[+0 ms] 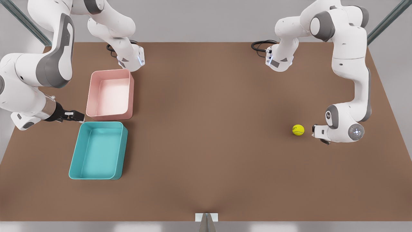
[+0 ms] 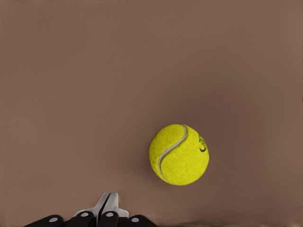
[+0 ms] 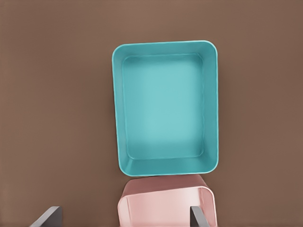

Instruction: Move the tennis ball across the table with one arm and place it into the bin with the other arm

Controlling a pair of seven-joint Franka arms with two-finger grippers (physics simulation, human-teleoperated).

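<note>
The tennis ball [image 1: 298, 130] lies on the brown table [image 1: 209, 145] toward the front view's right. My left gripper [image 1: 314, 130] hovers just to the ball's right, a small gap between them. In the left wrist view its fingers [image 2: 108, 208] are pressed together and shut on nothing, close beside the ball [image 2: 179, 154]. The teal bin [image 1: 98, 150] stands empty at the front view's left. My right gripper [image 1: 76, 116] hangs at the bin's far left corner; its fingers [image 3: 198, 216] stand wide apart, open, with the bin [image 3: 165, 166] beyond them.
A pale pink tray [image 1: 110, 95] stands just behind the teal bin, also empty, and appears in the right wrist view [image 3: 165, 201]. Both arm bases sit at the table's far edge. A wide stretch of bare tabletop separates ball and bins.
</note>
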